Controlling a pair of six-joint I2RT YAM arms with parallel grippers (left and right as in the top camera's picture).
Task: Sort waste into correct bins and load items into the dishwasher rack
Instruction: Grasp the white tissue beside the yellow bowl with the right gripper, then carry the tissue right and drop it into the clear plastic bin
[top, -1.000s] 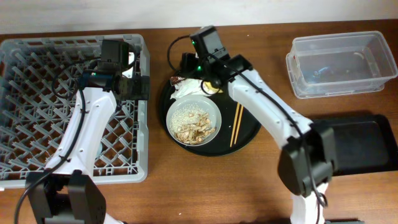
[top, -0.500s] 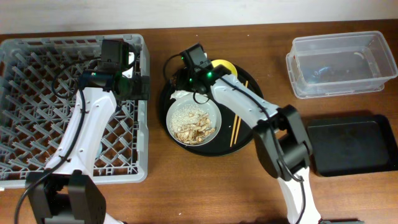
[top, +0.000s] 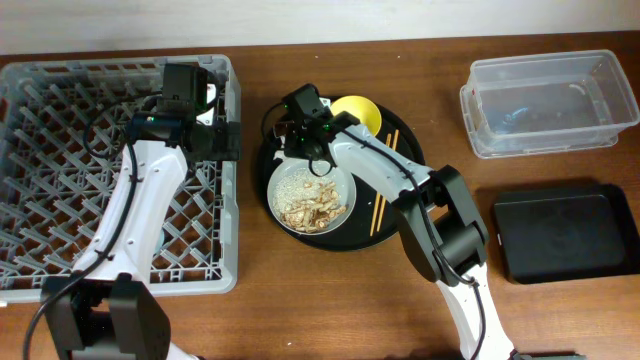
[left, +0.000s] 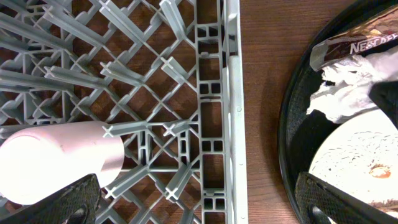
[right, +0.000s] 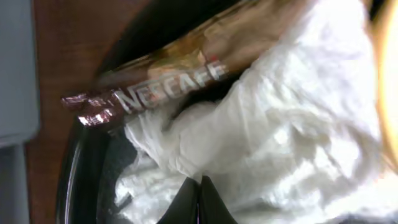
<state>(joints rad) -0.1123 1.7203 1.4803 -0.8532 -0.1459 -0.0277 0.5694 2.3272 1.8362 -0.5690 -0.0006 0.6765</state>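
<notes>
Two waste pieces at round black tray's (left: 295, 143) rack-side rim: crumpled napkin (right: 280, 124) directly beneath right pincer (right: 199, 200), which is shut. Nescafé wrapper (right: 168, 87) touching napkin, long axis slanting. Farther off, left pincer (left: 199, 205) wide open, empty, over dishwasher rack (left: 214, 124).

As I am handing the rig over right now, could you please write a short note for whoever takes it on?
Left gripper: open, empty, over the right edge of the rack.
Right gripper: down at the napkin and wrapper on the round tray; it is shut.
Done: the pink cup lies in the rack.
Left: napkin, wrapper and the food on the dish go to the tub or black tray; then dish, yellow bowl and chopsticks go to the rack.
</notes>
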